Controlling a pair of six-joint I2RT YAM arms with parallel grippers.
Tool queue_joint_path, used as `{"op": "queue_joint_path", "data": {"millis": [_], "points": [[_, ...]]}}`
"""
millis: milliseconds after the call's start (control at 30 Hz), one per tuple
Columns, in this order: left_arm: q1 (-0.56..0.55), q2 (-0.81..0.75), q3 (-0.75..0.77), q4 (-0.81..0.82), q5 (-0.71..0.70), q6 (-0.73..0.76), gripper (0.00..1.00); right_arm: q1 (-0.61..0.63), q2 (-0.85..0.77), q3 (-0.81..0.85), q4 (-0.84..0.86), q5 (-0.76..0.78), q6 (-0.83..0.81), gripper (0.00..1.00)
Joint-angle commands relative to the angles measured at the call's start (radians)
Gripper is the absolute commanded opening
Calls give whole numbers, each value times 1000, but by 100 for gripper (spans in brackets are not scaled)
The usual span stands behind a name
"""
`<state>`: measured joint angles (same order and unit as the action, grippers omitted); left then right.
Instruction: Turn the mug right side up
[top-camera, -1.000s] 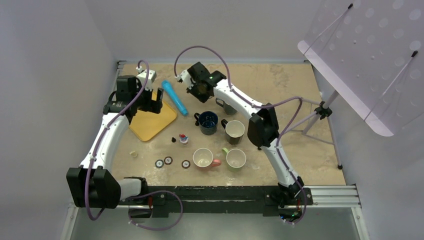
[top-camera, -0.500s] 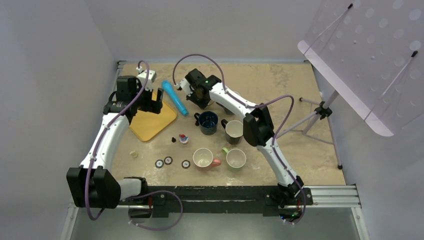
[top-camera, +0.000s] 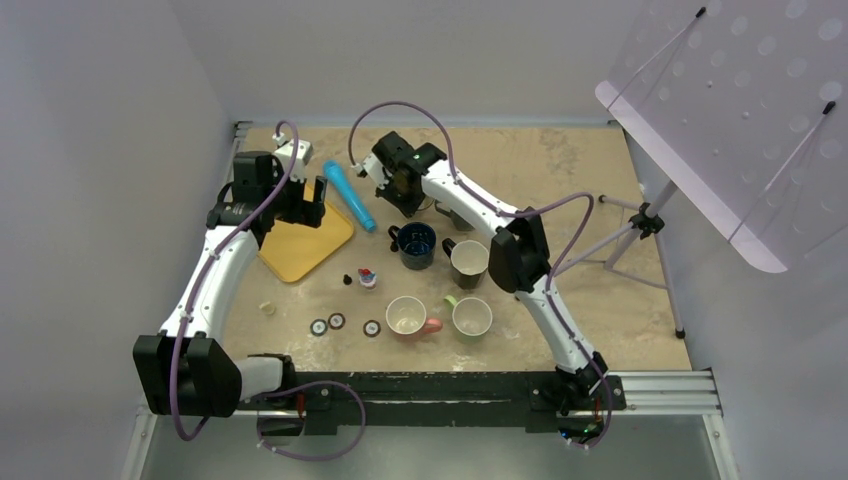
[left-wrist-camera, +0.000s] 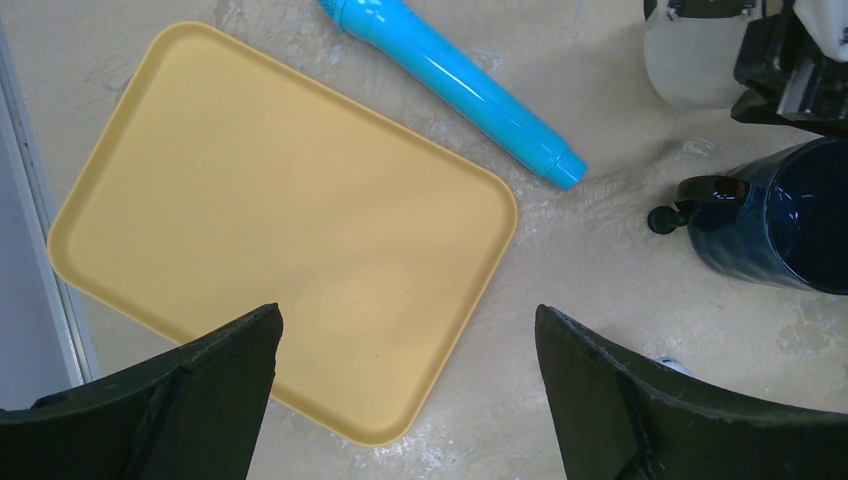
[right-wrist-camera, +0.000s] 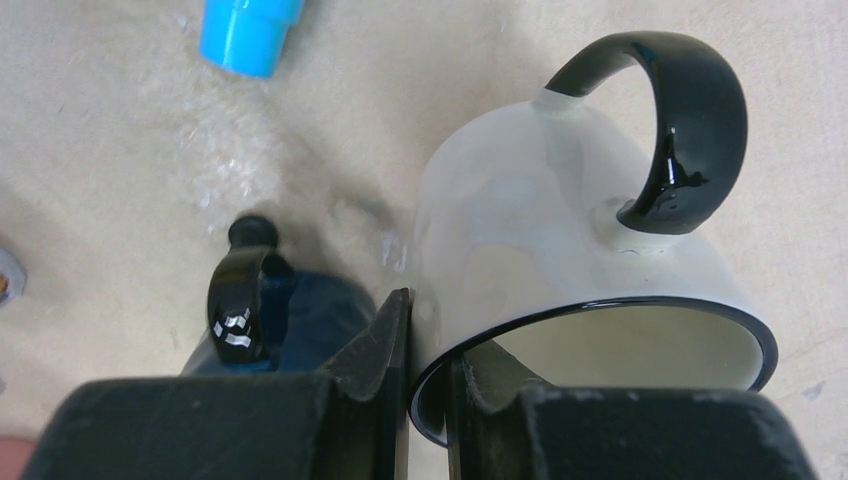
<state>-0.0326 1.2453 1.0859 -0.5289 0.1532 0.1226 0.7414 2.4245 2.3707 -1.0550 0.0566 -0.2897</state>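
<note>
A white mug (right-wrist-camera: 540, 240) with a black rim and black handle is held in my right gripper (right-wrist-camera: 428, 372). The jaws are shut on its rim, one finger outside the wall and one inside. The mug is tilted, its handle pointing up in the right wrist view and its mouth toward the camera. In the top view the right gripper (top-camera: 408, 192) hangs over the back of the table, with the mug mostly hidden beneath it. My left gripper (left-wrist-camera: 405, 395) is open and empty above the corner of the yellow tray (left-wrist-camera: 250, 220).
A dark blue mug (top-camera: 416, 244) stands just below the right gripper and shows in the right wrist view (right-wrist-camera: 300, 315). A blue tube (top-camera: 350, 195) lies beside the tray (top-camera: 290, 250). A brown mug (top-camera: 468, 262), a pink mug (top-camera: 408, 316), a green mug (top-camera: 471, 316) and small caps stand nearer.
My right gripper has moved a little toward the near side with the white mug, staying behind the dark blue mug. The left arm has not moved.
</note>
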Motion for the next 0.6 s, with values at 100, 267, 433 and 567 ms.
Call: {"op": "queue_joint_path", "data": {"millis": [100, 267, 433, 567], "points": [[7, -10, 3, 33, 25, -9, 100, -8, -14, 13, 84, 61, -35, 0], [8, -2, 4, 33, 31, -9, 100, -9, -27, 37, 101, 112, -50, 27], [7, 7, 6, 22, 54, -5, 100, -8, -73, 63, 142, 163, -36, 61], [7, 16, 9, 19, 50, -3, 100, -8, -185, 28, 208, 192, -14, 67]]}}
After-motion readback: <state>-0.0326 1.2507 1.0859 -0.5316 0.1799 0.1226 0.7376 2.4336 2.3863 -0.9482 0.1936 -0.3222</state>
